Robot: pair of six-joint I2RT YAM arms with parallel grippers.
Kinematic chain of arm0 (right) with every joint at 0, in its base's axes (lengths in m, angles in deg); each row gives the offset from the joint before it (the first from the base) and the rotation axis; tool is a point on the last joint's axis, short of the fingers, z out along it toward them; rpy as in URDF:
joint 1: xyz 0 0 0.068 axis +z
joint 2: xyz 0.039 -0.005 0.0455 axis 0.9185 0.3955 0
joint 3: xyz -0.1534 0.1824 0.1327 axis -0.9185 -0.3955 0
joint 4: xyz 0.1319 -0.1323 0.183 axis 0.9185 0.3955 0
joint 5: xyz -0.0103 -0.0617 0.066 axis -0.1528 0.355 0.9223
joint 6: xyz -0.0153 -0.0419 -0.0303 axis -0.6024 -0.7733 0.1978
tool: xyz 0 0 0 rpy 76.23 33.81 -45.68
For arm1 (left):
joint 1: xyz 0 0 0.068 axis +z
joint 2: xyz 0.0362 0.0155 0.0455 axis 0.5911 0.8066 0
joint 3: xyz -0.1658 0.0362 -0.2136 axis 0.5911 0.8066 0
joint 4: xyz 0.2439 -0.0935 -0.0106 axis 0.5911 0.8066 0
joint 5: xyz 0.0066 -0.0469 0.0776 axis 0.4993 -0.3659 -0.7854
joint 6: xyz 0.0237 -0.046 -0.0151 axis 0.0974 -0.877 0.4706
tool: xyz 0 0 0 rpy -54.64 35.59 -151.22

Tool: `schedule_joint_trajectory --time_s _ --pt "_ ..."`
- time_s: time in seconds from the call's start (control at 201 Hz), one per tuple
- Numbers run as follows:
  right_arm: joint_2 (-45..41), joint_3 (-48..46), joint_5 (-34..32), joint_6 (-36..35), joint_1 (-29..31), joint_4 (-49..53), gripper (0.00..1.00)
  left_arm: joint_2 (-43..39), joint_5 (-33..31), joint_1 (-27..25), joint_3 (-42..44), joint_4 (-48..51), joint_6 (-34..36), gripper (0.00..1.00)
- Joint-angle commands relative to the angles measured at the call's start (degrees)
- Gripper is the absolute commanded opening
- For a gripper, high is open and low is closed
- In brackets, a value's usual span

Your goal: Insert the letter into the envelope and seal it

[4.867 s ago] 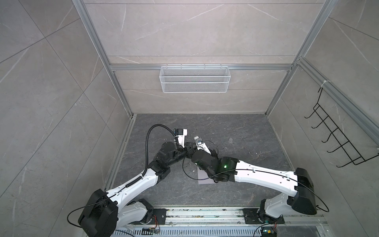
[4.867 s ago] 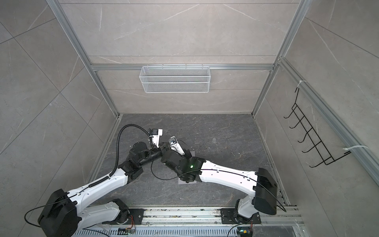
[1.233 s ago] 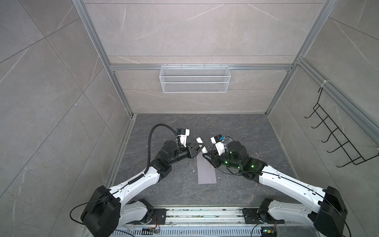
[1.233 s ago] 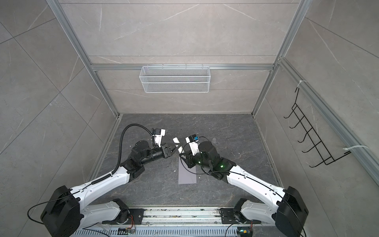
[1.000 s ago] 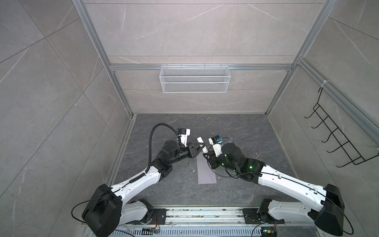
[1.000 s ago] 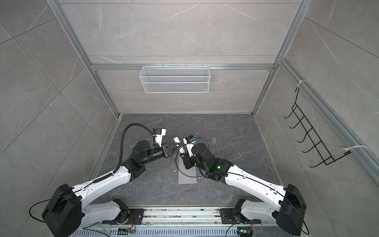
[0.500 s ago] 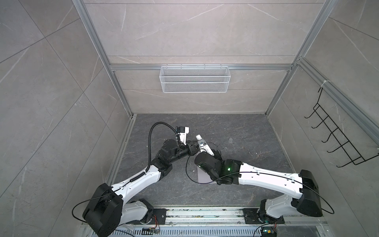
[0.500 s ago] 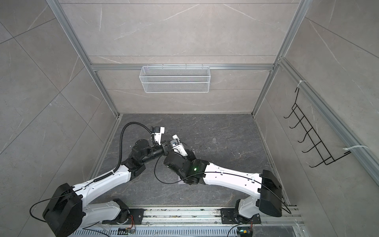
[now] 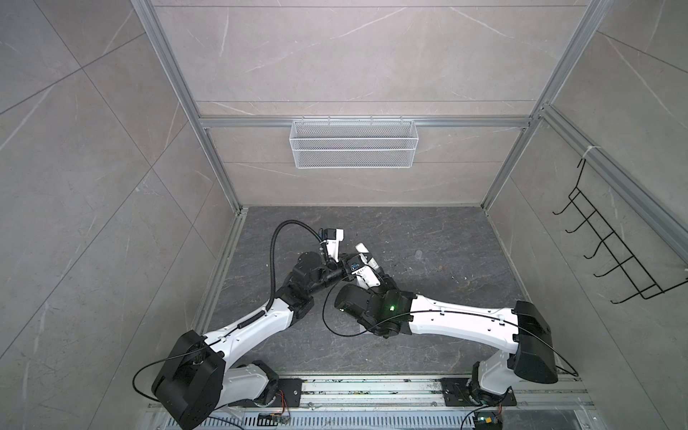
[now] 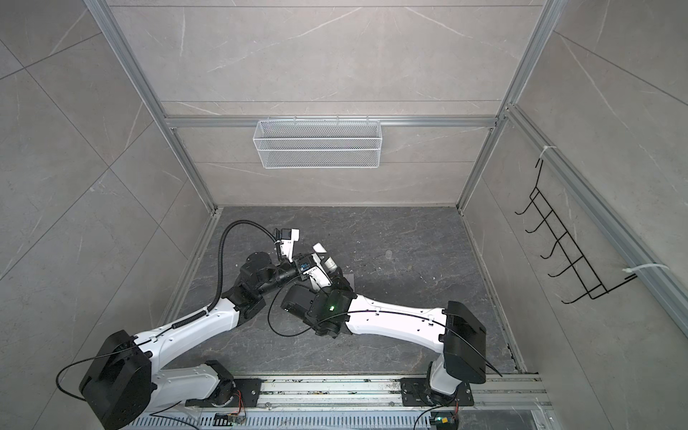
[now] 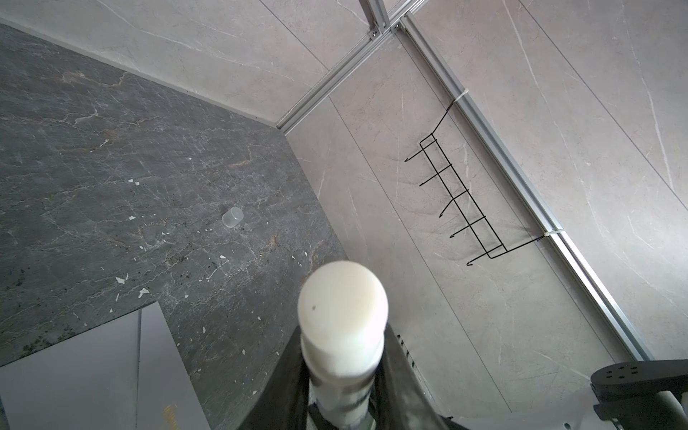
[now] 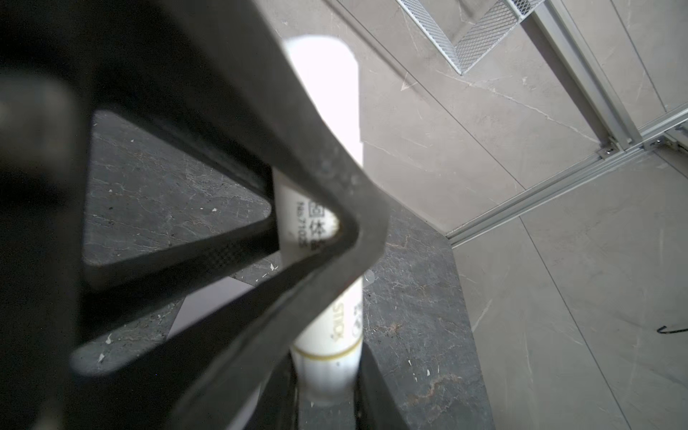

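Over the middle of the tabletop, your two arms meet on one glue stick.

Left pincer: partly closed, with a jaw pressed on either side of the white tube. The tube's blunt end stands out past them.

Right pincer: also partly closed, clamped on the tube's base below the gold band. The left one's dark fingers cross the tube higher up. In both top views the stick tilts, free end toward 11 o'clock.

Envelope: flat on the tabletop under the wrists, roughly 5 o'clock of the pincers, and almost wholly hidden by the right arm from above. Its orange mark faces up. You cannot tell from here whether the flap is open.

Letter: no tan sheet shows in any view. It is likely inside already, but that is unconfirmed.

Small clear cap: alone at 3 o'clock, well apart, probably the stick's own.

Step, as I read it: sealing, at the glue stage. The stick is shared between the pincers, for either a handover or a twist at the base.

Next calls for one pincer to let go cleanly. The other then tips the glue end down onto the flap edge, with light pressure and no dragging the envelope askew.
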Motion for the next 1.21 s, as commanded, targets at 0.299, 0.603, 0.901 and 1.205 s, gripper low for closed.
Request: schedule_joint_trajectory --time_s 0.299,0.603,0.901,1.205 --pt "-7.9 -5.4 6.9 -2.9 -2.0 -11.9 0.08 -0.4 1.7 -0.1 -0.6 3.1 0.8 0.00" --pt "-22.4 -17.1 38.7 -2.3 -12.3 -21.3 0.54 -3.0 2.0 -0.1 -1.3 5.2 2.1 0.00" --pt "-31.8 -27.8 71.3 -0.5 -23.9 -31.9 0.92 -4.1 3.9 0.1 -2.3 5.4 2.2 0.00" --pt "-31.2 -32.2 88.7 4.6 -32.3 -41.4 0.86 -4.8 5.3 0.1 -2.5 5.5 2.5 0.00"
